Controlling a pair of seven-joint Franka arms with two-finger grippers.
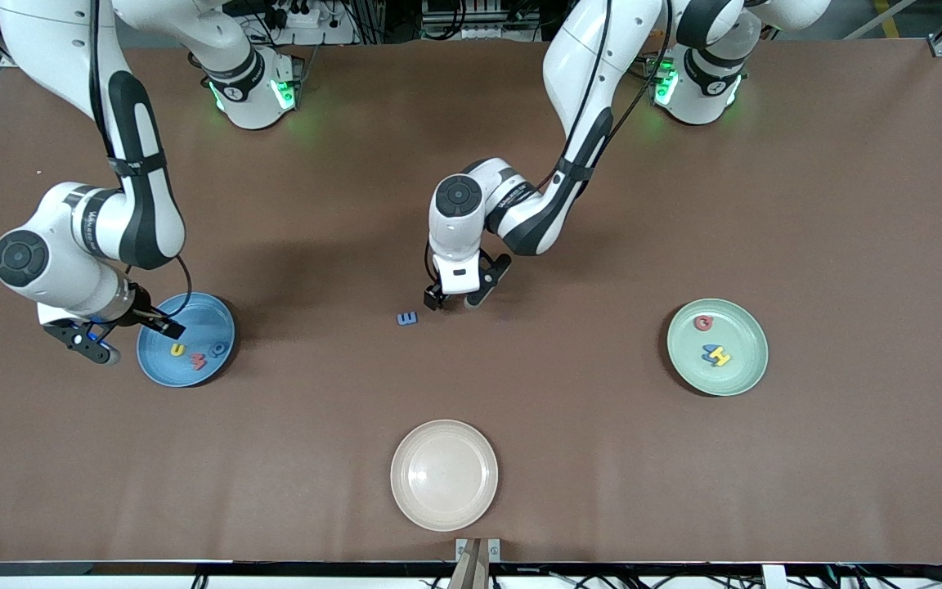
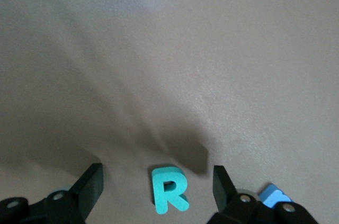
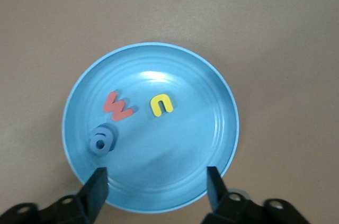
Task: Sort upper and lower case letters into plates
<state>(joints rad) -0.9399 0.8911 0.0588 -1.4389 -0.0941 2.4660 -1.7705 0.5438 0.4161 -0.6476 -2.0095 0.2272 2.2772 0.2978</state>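
The blue plate (image 1: 211, 316) lies toward the right arm's end of the table. It holds a red w (image 3: 117, 106), a yellow u (image 3: 162, 105) and a blue a (image 3: 101, 139). My right gripper (image 1: 129, 339) hangs open and empty over that plate's rim (image 3: 154, 173). The mint green plate (image 1: 742, 337) holds a red letter (image 1: 704, 323), a blue one (image 1: 710, 350) and a yellow one (image 1: 721, 358). At mid-table my left gripper (image 1: 455, 301) is low and open, its fingers on either side of a teal R (image 2: 168, 189) lying flat. A blue E (image 1: 407, 318) lies beside it.
A cream-beige plate (image 1: 444, 474) sits empty close to the table's front edge, nearer the camera than the blue E. Brown tabletop stretches between the three plates.
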